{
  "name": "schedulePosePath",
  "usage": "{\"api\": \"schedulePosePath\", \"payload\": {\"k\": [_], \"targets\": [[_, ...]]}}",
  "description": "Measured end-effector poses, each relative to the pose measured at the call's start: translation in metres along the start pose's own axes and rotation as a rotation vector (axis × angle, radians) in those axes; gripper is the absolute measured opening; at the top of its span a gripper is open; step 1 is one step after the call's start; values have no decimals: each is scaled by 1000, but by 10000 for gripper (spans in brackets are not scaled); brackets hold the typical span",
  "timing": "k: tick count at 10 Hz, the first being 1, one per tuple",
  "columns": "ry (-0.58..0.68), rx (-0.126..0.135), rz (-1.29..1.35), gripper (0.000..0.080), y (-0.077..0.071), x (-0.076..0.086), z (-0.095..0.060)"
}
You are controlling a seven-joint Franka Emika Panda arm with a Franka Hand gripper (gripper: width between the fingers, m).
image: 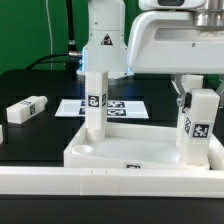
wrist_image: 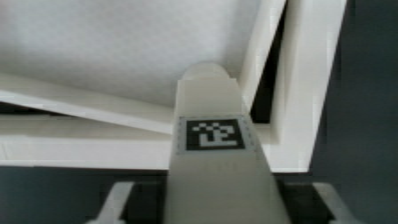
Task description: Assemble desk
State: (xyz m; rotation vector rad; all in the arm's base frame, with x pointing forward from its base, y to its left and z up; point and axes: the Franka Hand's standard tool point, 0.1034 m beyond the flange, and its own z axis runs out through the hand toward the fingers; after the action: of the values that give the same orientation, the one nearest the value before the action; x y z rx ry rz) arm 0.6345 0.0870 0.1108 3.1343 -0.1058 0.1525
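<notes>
End effector (image: 197, 100) is clamped on a white tagged block leg (image: 199, 125), standing upright in the white plastic rimmed tabletop's (image: 120, 152) corner.

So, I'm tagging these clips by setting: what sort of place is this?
Probably a robotics lab bench: a white robot arm base behind a black table, a flat white marker board, and tagged white plastic desk parts.

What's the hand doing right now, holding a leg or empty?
Hand: closed on a white tagged leg, held upright over the tabletop corner at the exterior view's right.
</notes>
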Motion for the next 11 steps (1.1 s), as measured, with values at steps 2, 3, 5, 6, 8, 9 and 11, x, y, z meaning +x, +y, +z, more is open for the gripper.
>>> {"api": "schedulePosePath", "payload": {"k": [2, 3, 5, 6, 8, 9, 11], "targets": [[13, 7, 233, 291, 1, 0, 1], [24, 11, 354, 291, 1, 0, 2], [28, 15, 555, 291, 2, -1, 2], [25, 17, 628, 291, 2, -1, 2], [6, 23, 801, 291, 2, -3, 1], [-5, 33, 900, 291, 1, -3, 2], [-14, 42, 1047, 291, -1, -4, 2]]}}
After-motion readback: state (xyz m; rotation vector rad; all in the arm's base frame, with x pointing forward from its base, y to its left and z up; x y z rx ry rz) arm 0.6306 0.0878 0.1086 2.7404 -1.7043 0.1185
